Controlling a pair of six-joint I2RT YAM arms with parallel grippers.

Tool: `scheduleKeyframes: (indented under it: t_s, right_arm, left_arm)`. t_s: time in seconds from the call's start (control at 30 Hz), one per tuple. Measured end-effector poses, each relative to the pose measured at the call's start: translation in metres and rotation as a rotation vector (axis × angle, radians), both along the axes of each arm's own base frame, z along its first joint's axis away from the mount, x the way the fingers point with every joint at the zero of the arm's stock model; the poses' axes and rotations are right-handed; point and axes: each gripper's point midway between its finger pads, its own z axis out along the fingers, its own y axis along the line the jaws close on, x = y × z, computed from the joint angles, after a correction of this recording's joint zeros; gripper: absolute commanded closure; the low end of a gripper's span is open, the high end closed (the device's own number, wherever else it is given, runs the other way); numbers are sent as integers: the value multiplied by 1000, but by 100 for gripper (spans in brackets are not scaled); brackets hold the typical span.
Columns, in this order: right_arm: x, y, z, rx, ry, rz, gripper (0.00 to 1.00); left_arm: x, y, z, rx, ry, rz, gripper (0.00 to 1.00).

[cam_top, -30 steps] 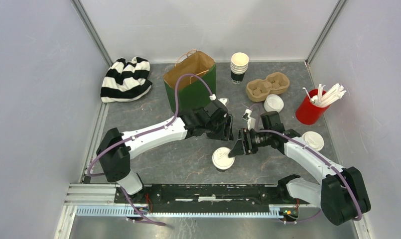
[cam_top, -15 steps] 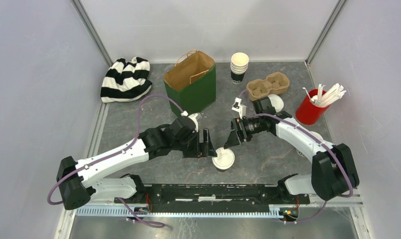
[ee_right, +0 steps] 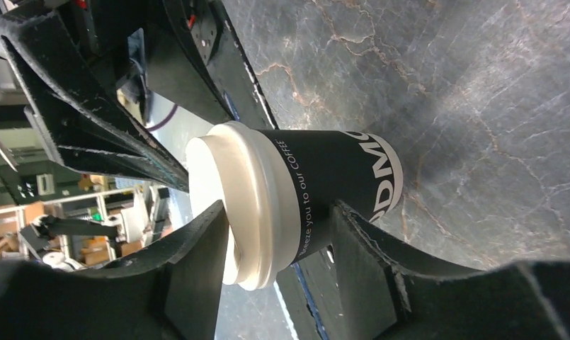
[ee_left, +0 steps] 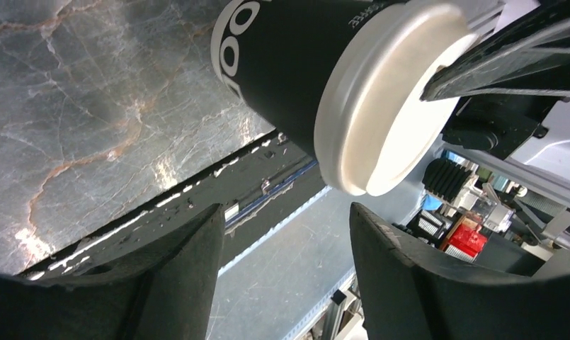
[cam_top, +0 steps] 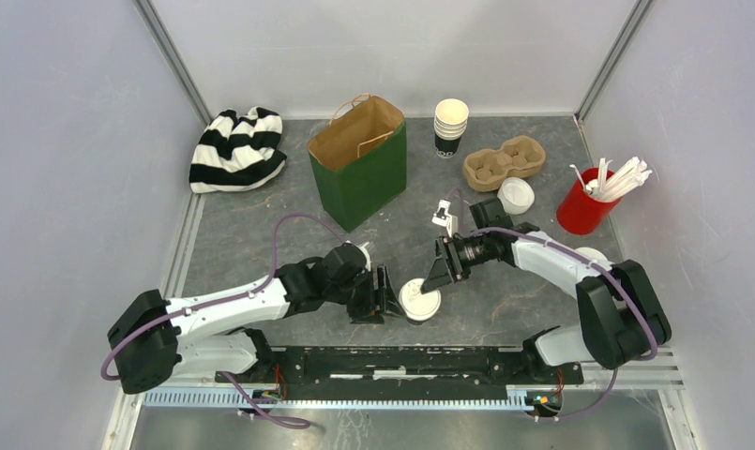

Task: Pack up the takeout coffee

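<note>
One takeout coffee, a dark paper cup with a white lid, stands upright near the table's front edge. My left gripper is close on its left, open. In the left wrist view the cup lies beyond the gripper, with nothing between the fingers. My right gripper reaches in from the upper right. In the right wrist view the cup sits across the gripper: one finger is by the lid's top, the other against the dark wall. The jaws are open and I cannot tell whether they touch. A white lid peeks from behind the right arm.
A green paper bag stands open at the back. Behind the right arm are a stack of cups, a cardboard carrier, a loose white lid and a red cup of stirrers. A striped cloth lies back left.
My left arm swung from behind the cup down to its left side, low near the front edge. My right gripper drew back, then returned to the cup's lid. The cup stayed put.
</note>
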Motion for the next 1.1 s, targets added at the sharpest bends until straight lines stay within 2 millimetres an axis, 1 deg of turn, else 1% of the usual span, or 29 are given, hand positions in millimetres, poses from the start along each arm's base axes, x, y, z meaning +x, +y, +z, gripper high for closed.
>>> scheduleKeyframes:
  t_s: [0.03, 0.13, 0.27, 0.37, 0.47, 0.53, 0.63, 0.73, 0.8, 0.87, 0.93, 1.0, 1.1]
  right_arm:
    - [-2, 1, -1, 11, 14, -11, 47]
    - [-3, 2, 0, 33, 17, -60, 47]
    - [4, 1, 1, 32, -15, -165, 47]
    - [12, -4, 4, 32, -54, -297, 47]
    - [19, -11, 8, 39, -93, -436, 48]
    - [22, -13, 10, 52, -110, -514, 48]
    - [26, -13, 9, 69, -111, -591, 48]
    - [25, -10, 9, 95, -103, -650, 48]
    - [25, -7, 9, 99, -98, -673, 48]
    - [27, -5, 10, 101, -99, -692, 48]
    - [28, -4, 11, 101, -100, -707, 48]
    - [30, -5, 11, 101, -99, -720, 47]
    - [31, -5, 13, 110, -99, -737, 47]
  left_arm:
    - [2, -1, -1, -5, -6, 6, 31]
    - [8, -4, 1, -19, -35, 26, 36]
    - [16, -8, 2, -21, -55, 44, 38]
    - [29, -7, 4, 3, -81, 74, 38]
    - [50, 1, 4, 50, -133, 125, 34]
    - [63, 7, 6, 81, -179, 151, 29]
    - [75, 11, 12, 100, -223, 164, 19]
    - [77, 9, 18, 88, -235, 162, 9]
    - [74, 7, 24, 62, -230, 154, 7]
    - [71, 3, 34, 0, -226, 158, 9]
    - [66, 1, 44, -67, -216, 173, 14]
    - [64, 2, 48, -99, -205, 191, 17]
    - [61, 2, 43, -115, -179, 208, 22]
